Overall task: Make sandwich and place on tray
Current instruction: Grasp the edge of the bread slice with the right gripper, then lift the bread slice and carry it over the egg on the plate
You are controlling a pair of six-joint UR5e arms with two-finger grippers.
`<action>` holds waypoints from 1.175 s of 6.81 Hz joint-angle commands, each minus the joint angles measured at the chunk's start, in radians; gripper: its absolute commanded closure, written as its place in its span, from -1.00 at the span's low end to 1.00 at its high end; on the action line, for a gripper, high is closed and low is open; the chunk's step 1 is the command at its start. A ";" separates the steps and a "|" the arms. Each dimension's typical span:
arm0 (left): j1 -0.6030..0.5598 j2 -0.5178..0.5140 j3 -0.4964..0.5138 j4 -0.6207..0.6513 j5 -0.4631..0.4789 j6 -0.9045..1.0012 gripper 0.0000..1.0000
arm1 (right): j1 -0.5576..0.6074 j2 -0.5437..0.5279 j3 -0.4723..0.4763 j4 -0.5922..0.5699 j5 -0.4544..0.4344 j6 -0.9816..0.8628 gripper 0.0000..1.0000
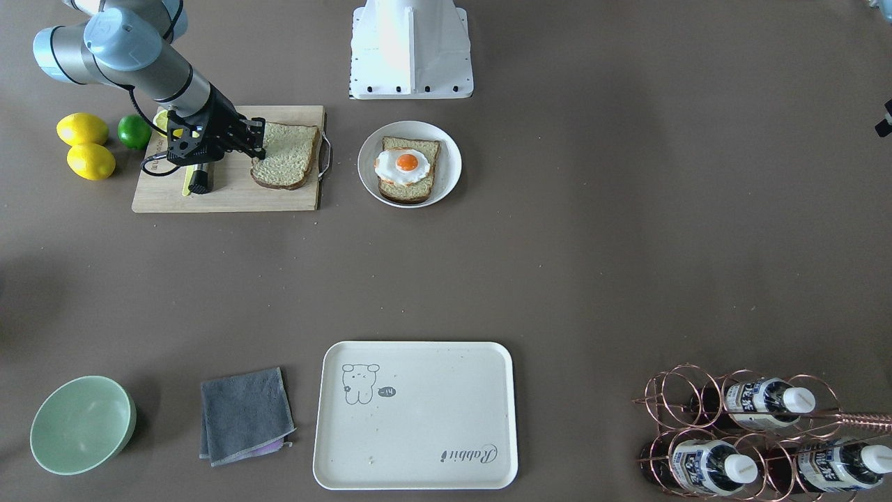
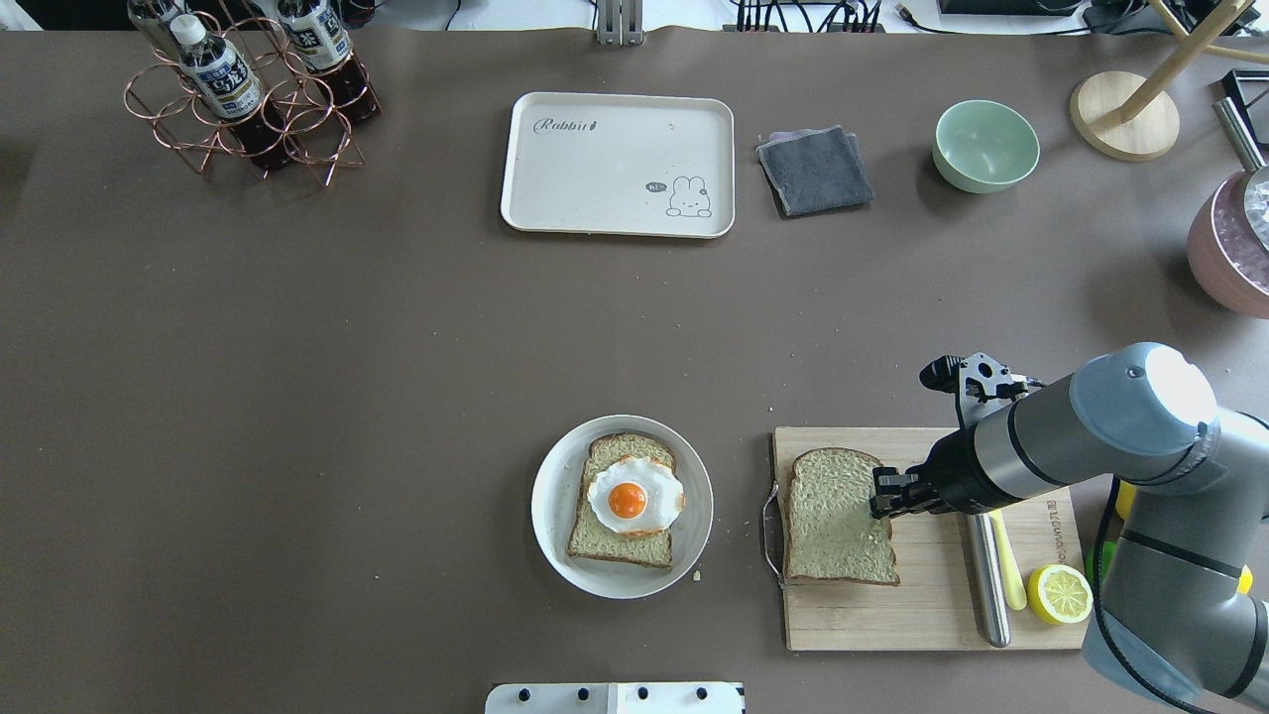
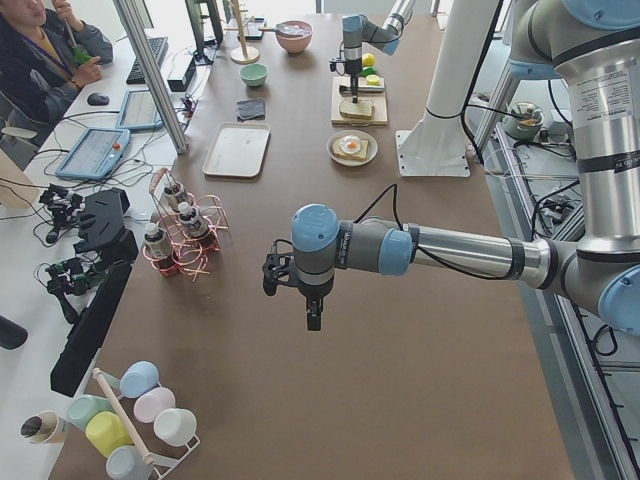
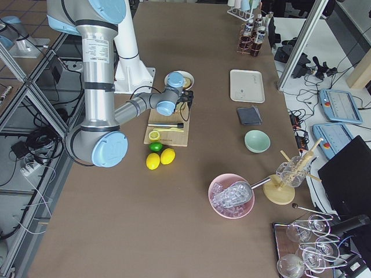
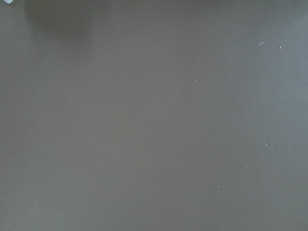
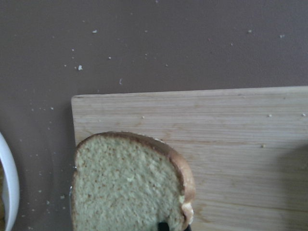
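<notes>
One bread slice point(image 1: 286, 157) lies on the wooden cutting board point(image 1: 223, 195); it also shows in the overhead view point(image 2: 833, 516) and the right wrist view point(image 6: 125, 187). My right gripper point(image 1: 256, 139) point(image 2: 880, 493) is closed on that slice's edge. The other slice point(image 2: 620, 545) lies on the round white plate point(image 2: 555, 516) with the fried egg point(image 2: 634, 496) on top. The cream tray point(image 2: 595, 169) lies bare across the table. My left gripper point(image 3: 313, 320) hangs over bare table far off; I cannot tell if it is open or shut.
A steel-handled tool point(image 2: 986, 585) and half a lemon point(image 2: 1059, 593) lie on the board. Two lemons point(image 1: 82, 129) and a lime point(image 1: 134, 131) sit beside it. A grey cloth point(image 2: 815, 169), green bowl point(image 2: 986, 147) and bottle rack point(image 2: 248, 99) flank the tray.
</notes>
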 commanded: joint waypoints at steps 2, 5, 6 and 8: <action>-0.002 0.002 -0.004 0.000 -0.001 0.000 -0.95 | 0.052 0.140 -0.020 0.024 0.084 0.050 1.00; -0.002 0.002 -0.004 0.000 -0.001 -0.001 -0.95 | -0.012 0.349 -0.134 0.027 0.070 0.175 1.00; -0.002 0.002 -0.005 0.000 -0.001 -0.001 -0.95 | -0.051 0.362 -0.143 0.027 0.038 0.182 1.00; -0.002 0.002 -0.005 0.000 0.001 -0.001 -0.95 | -0.092 0.394 -0.192 0.028 0.003 0.183 1.00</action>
